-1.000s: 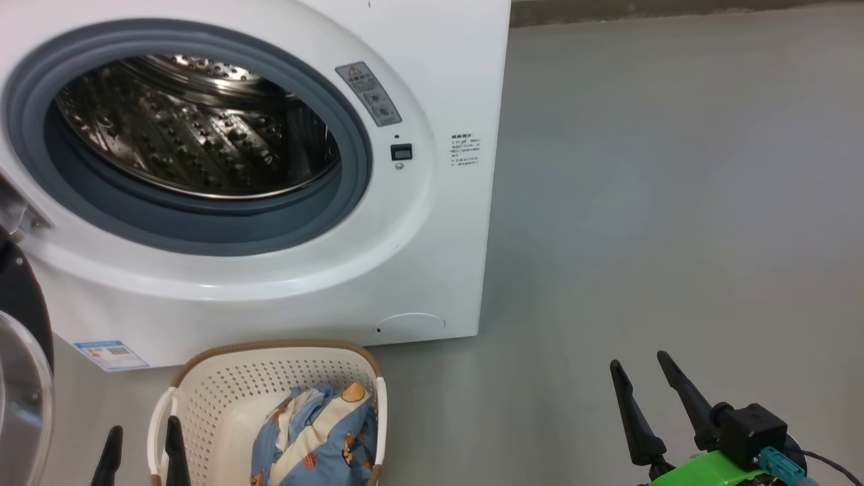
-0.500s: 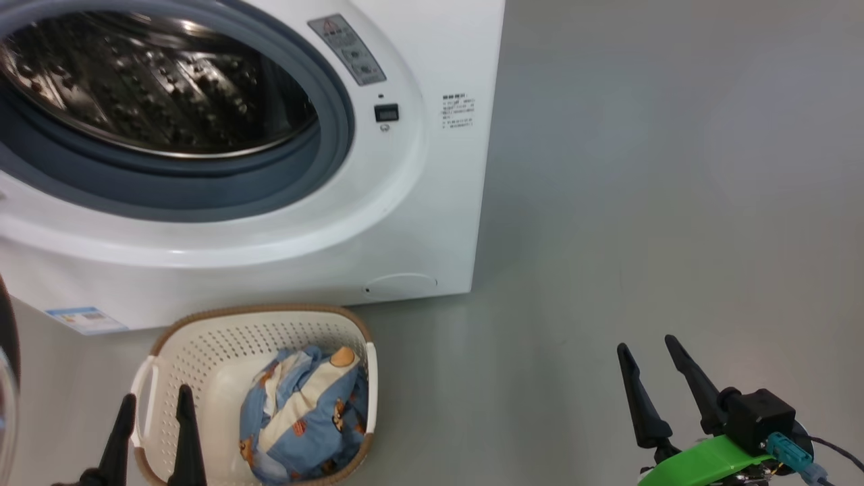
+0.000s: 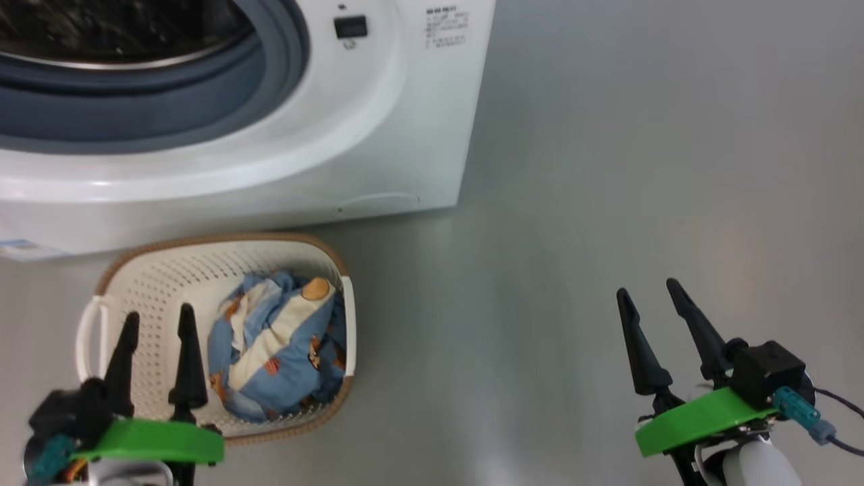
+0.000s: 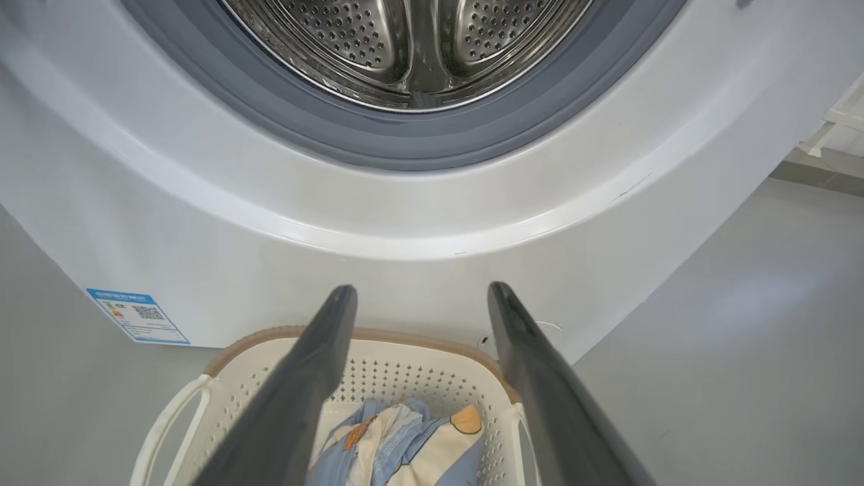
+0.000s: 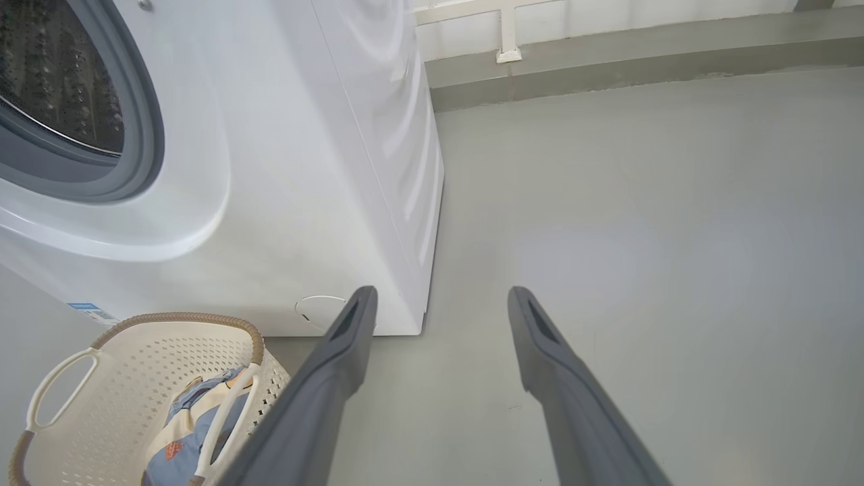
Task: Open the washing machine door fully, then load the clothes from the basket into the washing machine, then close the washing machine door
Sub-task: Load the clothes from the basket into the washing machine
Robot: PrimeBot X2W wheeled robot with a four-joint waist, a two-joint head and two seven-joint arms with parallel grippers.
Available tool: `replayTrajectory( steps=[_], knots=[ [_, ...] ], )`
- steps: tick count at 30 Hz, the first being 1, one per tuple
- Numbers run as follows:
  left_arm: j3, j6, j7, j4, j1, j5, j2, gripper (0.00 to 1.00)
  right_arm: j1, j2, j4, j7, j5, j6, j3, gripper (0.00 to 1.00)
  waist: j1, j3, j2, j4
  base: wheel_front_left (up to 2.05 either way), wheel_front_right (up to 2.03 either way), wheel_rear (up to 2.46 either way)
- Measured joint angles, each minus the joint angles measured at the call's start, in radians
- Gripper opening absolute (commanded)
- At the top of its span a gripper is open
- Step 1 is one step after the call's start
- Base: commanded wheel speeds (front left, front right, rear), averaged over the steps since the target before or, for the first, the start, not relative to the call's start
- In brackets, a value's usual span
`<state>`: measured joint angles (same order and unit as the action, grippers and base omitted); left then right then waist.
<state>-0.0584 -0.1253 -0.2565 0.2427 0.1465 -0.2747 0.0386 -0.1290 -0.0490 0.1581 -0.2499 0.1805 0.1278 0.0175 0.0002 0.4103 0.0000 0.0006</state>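
The white washing machine stands at the top left with its grey gasket and steel drum exposed; its door is out of view. Right in front of it on the floor sits the cream basket, holding the crumpled light-blue and cream bear-print clothes in its right half. My left gripper hangs open over the basket's left side, empty. My right gripper is open and empty over bare floor, well to the right of the basket. The basket and clothes sit at the right wrist view's lower left.
Grey floor stretches to the right of the machine. A blue energy sticker marks the machine's lower left front. A low ledge with a white rail runs along the far wall.
The head camera has tilted down: machine and basket slid up the picture and the door's edge left it. Both grippers now show higher, the left one over the basket.
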Motion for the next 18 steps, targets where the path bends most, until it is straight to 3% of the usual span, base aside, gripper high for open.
replayTrajectory(
  steps=[16,18],
  knots=[
    [0.183,-0.002,0.0,0.345,0.275,-0.163,0.167,1.0,-0.084,-0.001,-0.053,0.0,0.017,0.0,0.01,1.0,0.0,0.249,0.0,-0.062,0.0,0.0,0.0],
    [0.248,-0.002,0.0,0.411,0.316,-0.189,0.188,1.0,-0.085,-0.002,-0.058,0.0,0.017,0.0,0.009,1.0,0.0,0.282,0.0,-0.074,0.0,0.0,0.0]
  ],
)
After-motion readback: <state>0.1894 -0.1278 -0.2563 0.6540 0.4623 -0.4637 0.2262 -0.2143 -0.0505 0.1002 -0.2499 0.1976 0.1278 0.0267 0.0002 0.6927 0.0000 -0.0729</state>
